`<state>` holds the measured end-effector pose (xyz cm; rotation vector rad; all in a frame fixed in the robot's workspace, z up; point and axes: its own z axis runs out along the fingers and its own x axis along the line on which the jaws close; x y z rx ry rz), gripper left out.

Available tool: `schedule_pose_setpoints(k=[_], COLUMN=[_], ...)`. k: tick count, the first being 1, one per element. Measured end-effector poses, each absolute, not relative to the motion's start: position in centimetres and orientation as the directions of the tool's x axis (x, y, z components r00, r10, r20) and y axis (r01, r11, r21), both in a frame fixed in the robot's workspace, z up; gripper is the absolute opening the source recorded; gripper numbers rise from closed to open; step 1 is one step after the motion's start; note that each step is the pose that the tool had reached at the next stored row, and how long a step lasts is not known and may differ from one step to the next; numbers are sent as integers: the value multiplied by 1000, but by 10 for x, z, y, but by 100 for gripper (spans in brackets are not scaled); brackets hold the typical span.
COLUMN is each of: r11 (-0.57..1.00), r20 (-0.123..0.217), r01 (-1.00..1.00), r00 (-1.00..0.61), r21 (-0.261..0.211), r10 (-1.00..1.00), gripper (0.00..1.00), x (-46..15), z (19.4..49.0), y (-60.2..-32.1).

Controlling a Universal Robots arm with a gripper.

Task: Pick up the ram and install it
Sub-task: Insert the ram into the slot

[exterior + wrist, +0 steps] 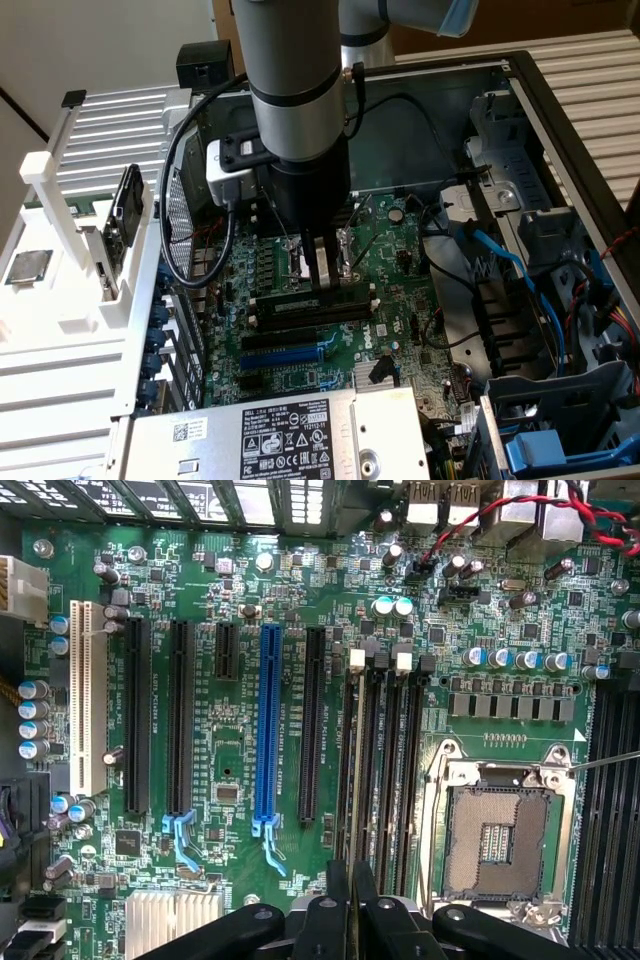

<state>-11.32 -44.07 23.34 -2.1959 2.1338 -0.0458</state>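
– The ram (292, 303): where is it placed, and is it held?
– It is gripped. The hand (322, 268) is closed on it from above, near mid-length. In the wrist view the stick (353, 810) is seen edge-on, running out from between the fingers (368, 905).
– Over which slot is it set?
– It appears to be lined up with the outermost of the black memory slots (398, 770), on the side of the expansion slots (312, 720) and away from the open processor socket (497, 845).
– Which step is judged to be in hand?
– The pick-up is done and the installing is under way. Whether the lower edge is already entered in the slot cannot be told.
– What is called for by the next move?
– In judgement, a straight, even press is needed, with the stick kept parallel to the slot. No sideways drift can be allowed, since the neighbouring slots are just beside it. The white end clips (357, 660) have to be free to catch.
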Motion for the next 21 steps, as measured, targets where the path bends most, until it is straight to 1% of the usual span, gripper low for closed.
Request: schedule_pose_setpoints(k=[21], r11=[-26], r20=[-34], r01=[-997], r00=[29], r21=[-78], r10=[-999], gripper=[13], x=[-114], z=[231], y=[-440])
